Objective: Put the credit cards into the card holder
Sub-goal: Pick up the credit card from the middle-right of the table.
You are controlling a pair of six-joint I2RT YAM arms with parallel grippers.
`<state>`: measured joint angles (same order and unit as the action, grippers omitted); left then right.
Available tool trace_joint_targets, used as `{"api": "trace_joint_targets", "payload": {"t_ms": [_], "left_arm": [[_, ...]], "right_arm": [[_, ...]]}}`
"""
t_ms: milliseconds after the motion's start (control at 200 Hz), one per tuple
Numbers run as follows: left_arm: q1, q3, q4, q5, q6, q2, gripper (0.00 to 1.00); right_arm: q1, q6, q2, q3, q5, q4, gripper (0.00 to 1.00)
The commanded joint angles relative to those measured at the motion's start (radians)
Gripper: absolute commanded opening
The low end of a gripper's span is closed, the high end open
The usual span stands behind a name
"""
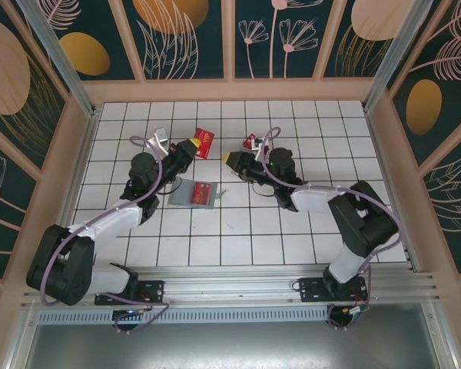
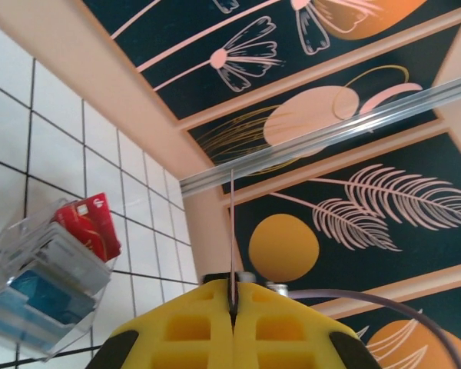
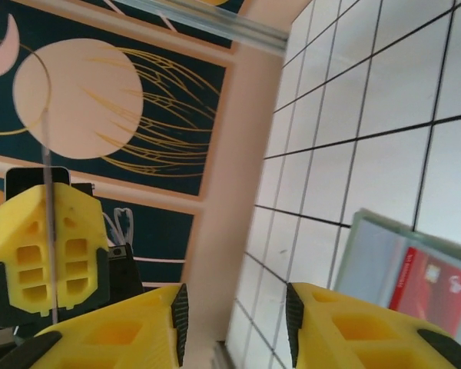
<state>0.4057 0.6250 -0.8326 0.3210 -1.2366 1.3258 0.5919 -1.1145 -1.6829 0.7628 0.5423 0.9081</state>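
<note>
My left gripper (image 1: pixel 193 146) is shut on a red credit card (image 1: pixel 204 141) and holds it above the tiles. In the left wrist view that card (image 2: pixel 233 231) shows edge-on as a thin line rising from between the closed yellow jaws (image 2: pixel 233 311). My right gripper (image 1: pixel 232 158) hovers just to the right of it, open (image 3: pixel 234 323), with nothing between its black pads. The grey-green card holder (image 1: pixel 183 194) lies flat below both grippers with a red credit card (image 1: pixel 203 194) on it. The right wrist view shows the holder (image 3: pixel 376 257) and that card (image 3: pixel 438 284) at lower right.
A small clear plastic tray (image 1: pixel 252 142) with more red and blue cards (image 2: pixel 88 223) stands just right of the grippers. Wooden walls with dark floral panels (image 1: pixel 230 38) surround the white tiled table (image 1: pixel 307 123). A metal rail (image 1: pixel 230 288) runs along the near edge.
</note>
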Motion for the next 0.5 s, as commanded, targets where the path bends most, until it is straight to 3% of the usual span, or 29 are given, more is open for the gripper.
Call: {"api": "trace_joint_targets", "payload": {"t_ms": [0, 335, 495], "left_arm": [[-0.001, 0.014, -0.108, 0.027, -0.043, 0.020, 0.00], [0.014, 0.052, -0.170, 0.084, -0.093, 0.105, 0.00], [0.021, 0.055, -0.178, 0.090, -0.096, 0.115, 0.00]], "right_arm": [[0.017, -0.110, 0.007, 0.038, 0.073, 0.227, 0.41], [0.024, -0.099, 0.008, 0.101, 0.048, 0.247, 0.41], [0.028, -0.103, -0.011, 0.120, 0.044, 0.254, 0.31]]}}
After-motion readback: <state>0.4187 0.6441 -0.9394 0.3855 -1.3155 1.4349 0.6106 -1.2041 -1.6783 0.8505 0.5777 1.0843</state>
